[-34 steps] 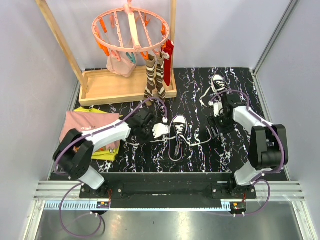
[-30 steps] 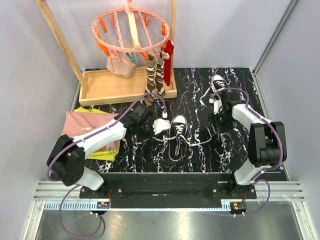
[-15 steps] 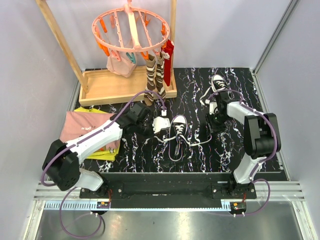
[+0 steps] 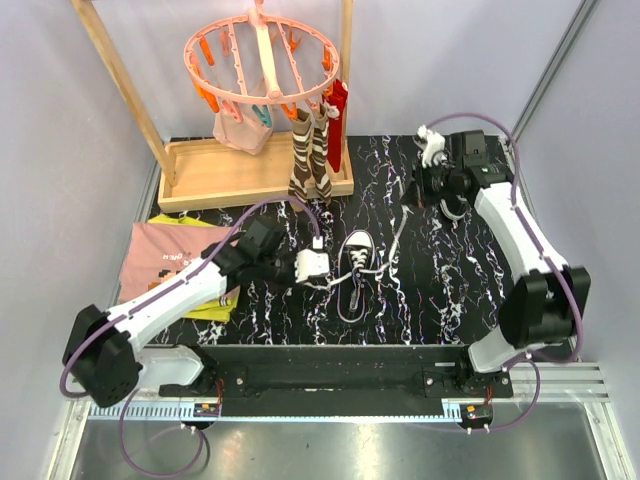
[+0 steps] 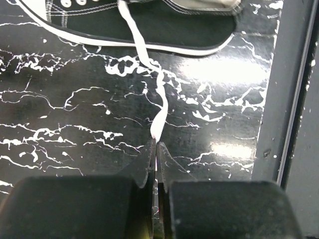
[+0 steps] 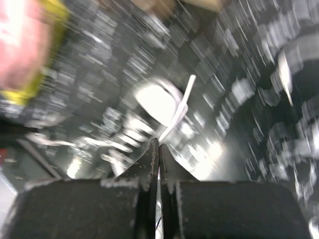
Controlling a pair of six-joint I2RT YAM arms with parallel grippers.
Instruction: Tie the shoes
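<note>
Up close — left gripper pinches a lace.

A pink peg hanger hangs in the wooden rack, with striped socks at the rack's right post. Pink cloth and yellow cloth lie just in front of the rack.

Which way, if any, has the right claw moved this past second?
Yes. The right gripper, shut on a lace, moved farther back, from beside the middle shoe to level with the wooden rack base.
</note>
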